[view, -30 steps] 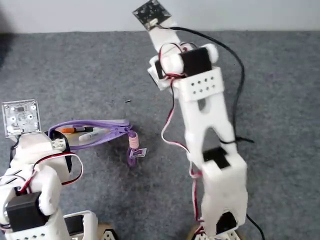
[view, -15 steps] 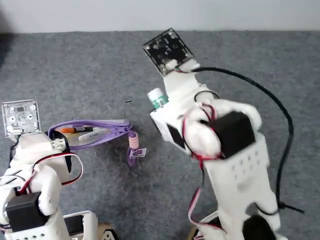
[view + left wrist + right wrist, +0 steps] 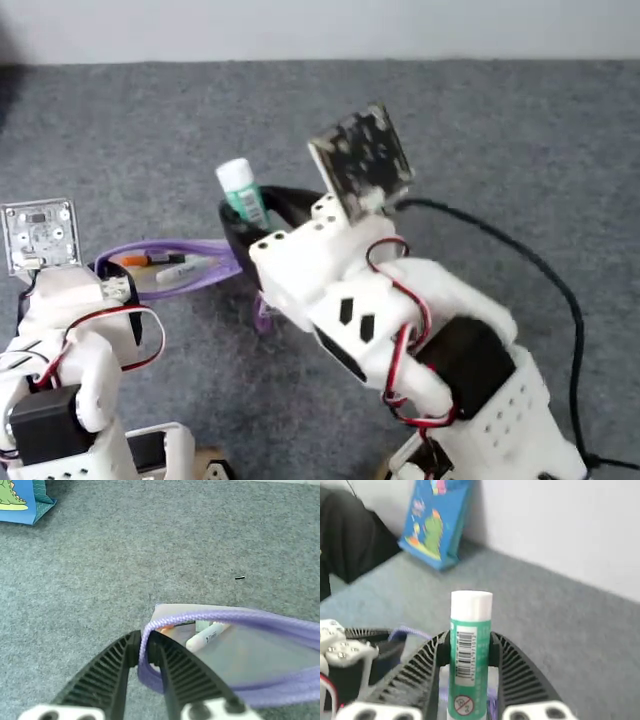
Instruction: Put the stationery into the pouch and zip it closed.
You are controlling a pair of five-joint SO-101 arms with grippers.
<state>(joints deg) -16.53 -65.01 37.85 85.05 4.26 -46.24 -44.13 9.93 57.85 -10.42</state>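
A clear pouch with a purple zipper edge is held up over the grey carpet, holding an orange pen and a white marker. My left gripper is shut on the pouch's purple rim, with the white marker showing inside. My right gripper is shut on a green and white glue stick, held upright. In the high view the glue stick hangs just above the pouch's right end, gripped by the right gripper.
A blue dinosaur bag leans against the white wall, also seen as a bag corner. A small black fleck lies on the carpet beyond the pouch. Open carpet stretches to the right.
The right arm swung up and left from the far side, carrying the glue stick over to the pouch's right end. The left arm and pouch stayed put.
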